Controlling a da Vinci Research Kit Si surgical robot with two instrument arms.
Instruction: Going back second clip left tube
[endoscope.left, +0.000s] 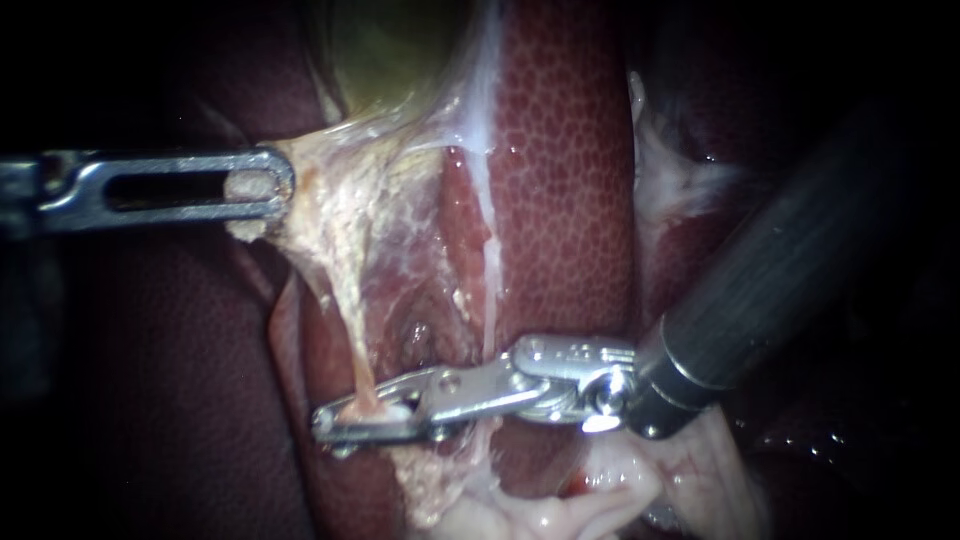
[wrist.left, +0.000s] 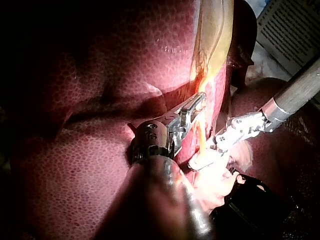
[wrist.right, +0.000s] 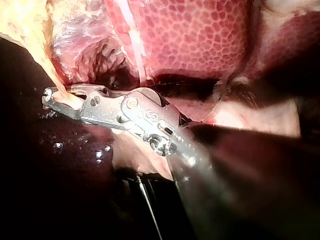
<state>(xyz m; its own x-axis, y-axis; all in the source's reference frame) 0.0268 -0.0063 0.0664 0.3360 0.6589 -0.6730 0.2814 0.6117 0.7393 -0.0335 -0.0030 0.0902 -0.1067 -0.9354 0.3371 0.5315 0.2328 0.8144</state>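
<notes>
My left instrument (endoscope.left: 262, 188) comes in from the left, and its slotted jaws are shut on pale tissue at the gallbladder's (endoscope.left: 400, 50) lower end, pulling it leftward. From that tissue a thin pinkish left tube (endoscope.left: 350, 330) runs down. My right instrument (endoscope.left: 335, 422) reaches across from the right, its jaws open with a gap and the tube passing between them; a small whitish piece lies there too. In the right wrist view the jaws (wrist.right: 55, 100) straddle the yellowish tube. The left wrist view shows my left instrument (wrist.left: 192, 107) beside my right instrument (wrist.left: 220, 142).
Mottled red liver (endoscope.left: 570, 180) fills the background. A whitish strand (endoscope.left: 488, 250) runs down just right of the tube. Pale fatty tissue (endoscope.left: 560, 510) lies under the right instrument's wrist. A printed sheet (wrist.left: 290, 30) lies beyond the liver.
</notes>
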